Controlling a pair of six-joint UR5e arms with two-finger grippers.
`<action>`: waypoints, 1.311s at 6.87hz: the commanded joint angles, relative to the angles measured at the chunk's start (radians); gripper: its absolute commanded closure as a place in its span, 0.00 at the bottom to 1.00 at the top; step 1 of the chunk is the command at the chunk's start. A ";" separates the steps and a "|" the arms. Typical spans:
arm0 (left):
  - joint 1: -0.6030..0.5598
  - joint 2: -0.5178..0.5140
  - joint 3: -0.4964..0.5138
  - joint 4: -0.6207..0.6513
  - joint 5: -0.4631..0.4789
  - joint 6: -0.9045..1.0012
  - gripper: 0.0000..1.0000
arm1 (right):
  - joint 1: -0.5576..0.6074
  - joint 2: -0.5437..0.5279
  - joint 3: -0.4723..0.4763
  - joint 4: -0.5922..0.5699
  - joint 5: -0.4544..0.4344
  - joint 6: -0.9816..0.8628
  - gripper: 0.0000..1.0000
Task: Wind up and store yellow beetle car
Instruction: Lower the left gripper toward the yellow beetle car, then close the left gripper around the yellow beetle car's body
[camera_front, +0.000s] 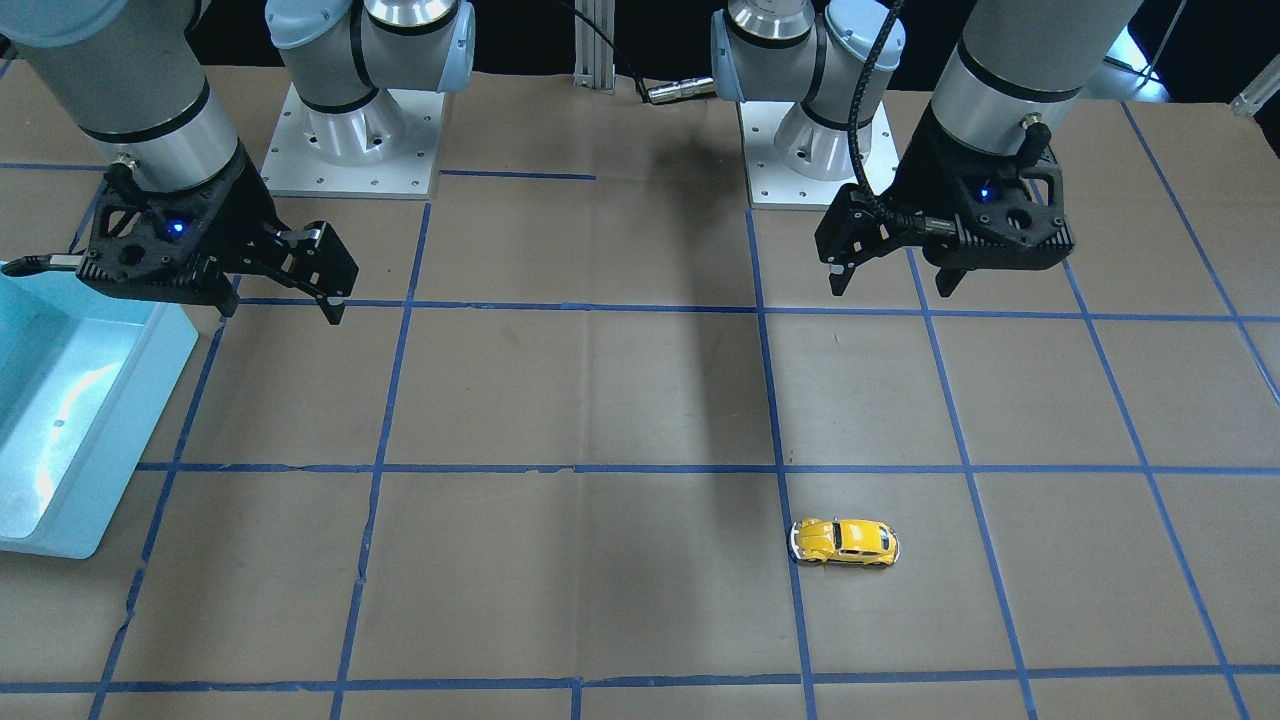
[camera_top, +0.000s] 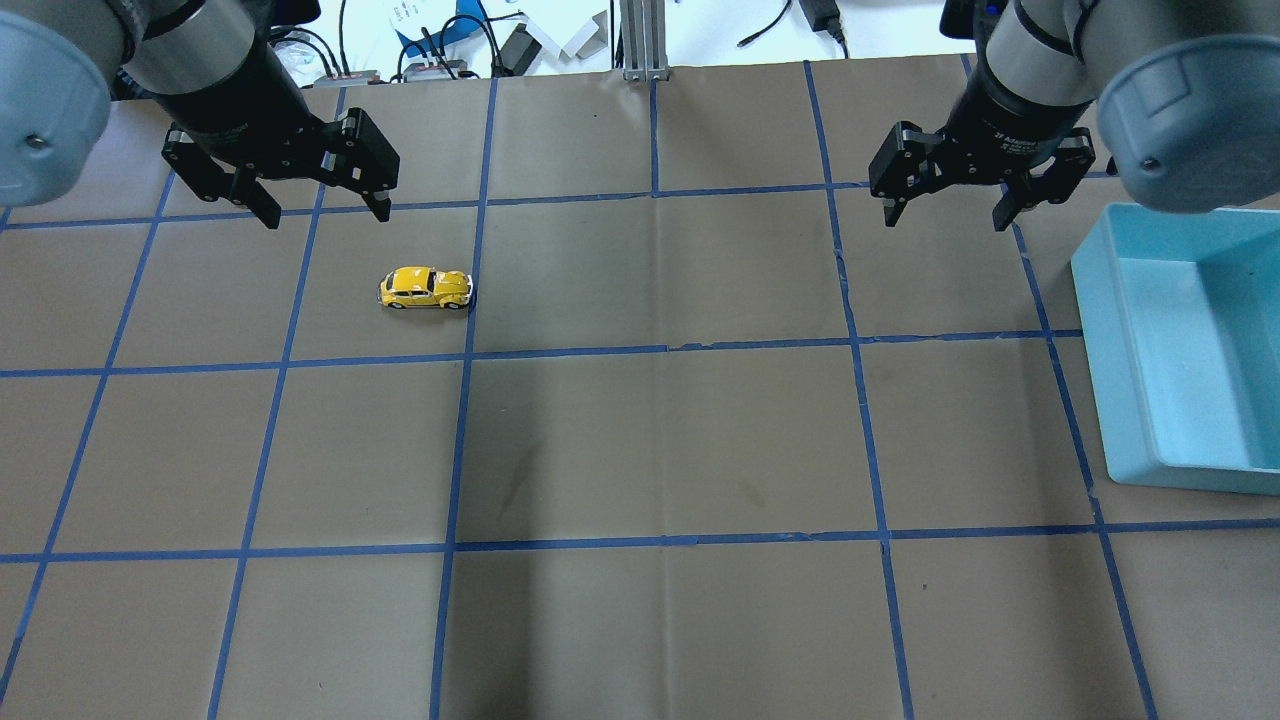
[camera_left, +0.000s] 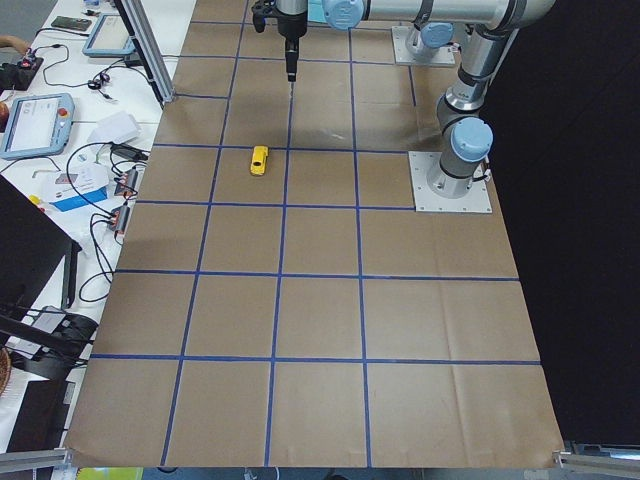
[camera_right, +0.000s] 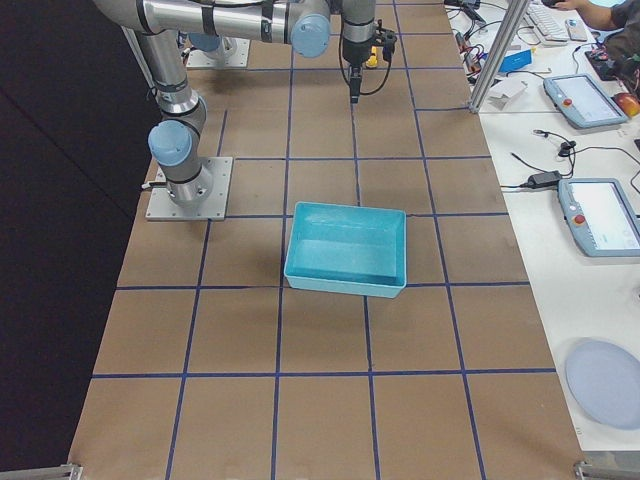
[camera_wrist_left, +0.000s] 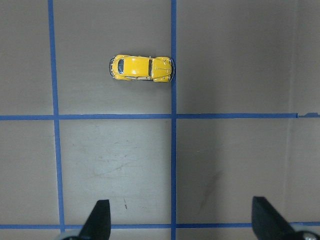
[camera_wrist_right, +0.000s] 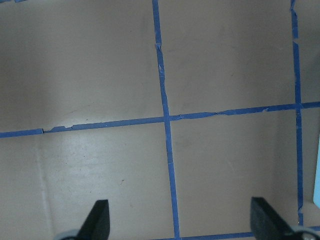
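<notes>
Teal bin (camera_top: 1110, 340), yellow beetle car (camera_top: 425, 288) outside

The table (camera_top: 660, 450) is covered edge to edge with brown paper (camera_top: 170, 450), creased in places and marked into a grid of squares with blue tape (camera_top: 660, 349). A yellow beetle car (camera_top: 425, 288) stands on its wheels on the robot's left half, towards the far side, one end at a tape line. A light blue bin (camera_top: 1110, 370) sits at the right edge, and two metal base plates (camera_front: 400, 150) are fixed along the robot's near side.
</notes>
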 joint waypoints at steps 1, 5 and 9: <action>0.001 0.001 -0.001 0.001 -0.004 0.002 0.00 | 0.001 -0.001 0.000 0.001 0.000 0.001 0.00; 0.021 -0.067 -0.036 0.022 -0.011 0.445 0.00 | -0.001 -0.001 0.000 0.001 0.000 -0.001 0.00; 0.021 -0.221 -0.192 0.374 -0.004 0.956 0.00 | 0.001 -0.001 0.000 0.001 0.000 -0.001 0.00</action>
